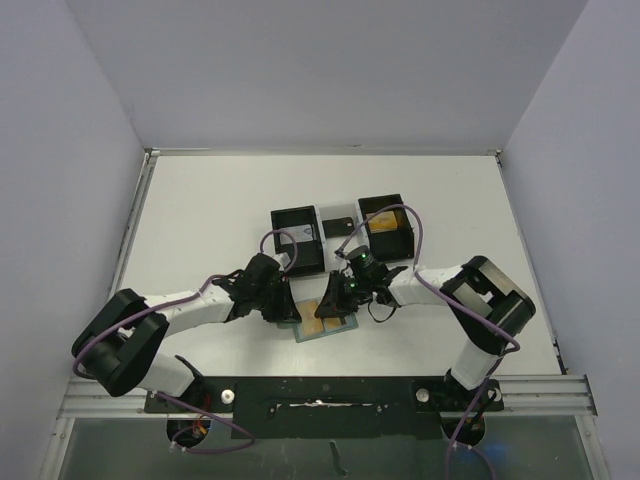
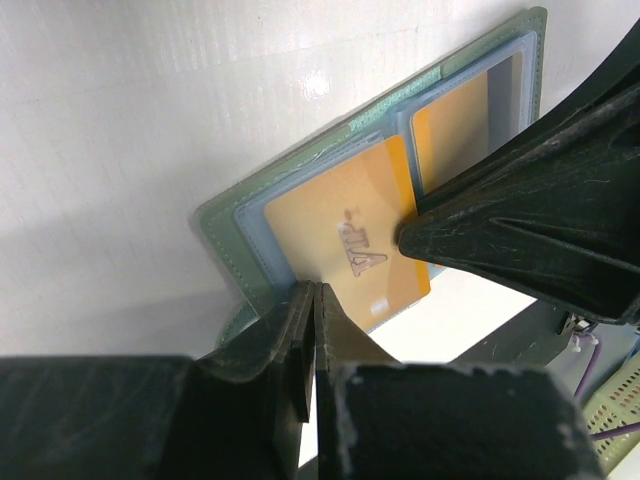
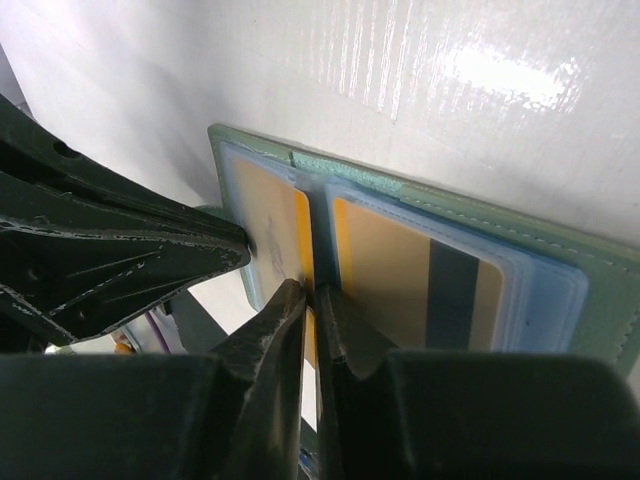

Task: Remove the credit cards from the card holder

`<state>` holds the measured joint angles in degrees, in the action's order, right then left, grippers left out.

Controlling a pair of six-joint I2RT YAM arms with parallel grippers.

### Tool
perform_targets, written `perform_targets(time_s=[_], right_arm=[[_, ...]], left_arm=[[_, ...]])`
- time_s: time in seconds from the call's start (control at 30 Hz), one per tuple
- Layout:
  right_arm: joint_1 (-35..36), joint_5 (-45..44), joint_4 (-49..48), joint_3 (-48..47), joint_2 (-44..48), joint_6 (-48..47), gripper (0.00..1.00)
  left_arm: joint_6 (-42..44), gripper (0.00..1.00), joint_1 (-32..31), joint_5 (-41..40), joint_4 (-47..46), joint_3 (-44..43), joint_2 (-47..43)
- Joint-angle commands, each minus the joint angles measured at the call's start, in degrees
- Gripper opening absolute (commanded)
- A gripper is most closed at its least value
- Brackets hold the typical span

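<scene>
Here, the open card holder [image 2: 225,235] (sage-green) holds two gold credit cards [image 2: 340,220].

Holder [image 2: 225,232] matt green stitched leather-look, pockets [image 3: 550,300] translucent bluish plastic, card [image 2: 335,235] glossy gold plastic, table [image 2: 150,120] smooth shiny white.

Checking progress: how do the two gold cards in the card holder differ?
The logo card sticks partway out of its pocket in the card holder; the plain card sits inside its pocket. The logo card shows print; the plain card shows none here. Both are gold-orange.
</scene>
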<state>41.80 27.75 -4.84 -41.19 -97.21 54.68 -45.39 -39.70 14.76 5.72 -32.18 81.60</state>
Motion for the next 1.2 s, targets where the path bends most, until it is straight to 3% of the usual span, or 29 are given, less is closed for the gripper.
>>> perform_targets(time_s=[0.0,0.13,0.7,0.9,1.17], right_arm=[[-0.62,1.58,-4.57,1.49,2.02,0.67,0.05],[-2.44,3.66,-5.72,3.25,3.79,-0.22,0.00],[-9.59,7.53,0.18,5.93,7.98,-7.31,0.00],[-8.76,8.35,-1.21,5.79,6.81,-6.93,0.01],[-8.35,7.14,-5.08,7.28,6.32,-3.38,0.02]], left_arm=[[1.85,0.03,-0.68,-5.14,3.54,1.55,2.07],[2.56,0.02,-0.64,-5.53,4.20,1.21,2.53],[3.36,0.02,-0.64,-7.69,6.47,0.28,1.10],[1.89,0.23,-0.64,-6.81,5.70,-1.48,-4.34],[-1.76,0.32,-0.99,1.36,-7.56,-1.67,-7.19]])
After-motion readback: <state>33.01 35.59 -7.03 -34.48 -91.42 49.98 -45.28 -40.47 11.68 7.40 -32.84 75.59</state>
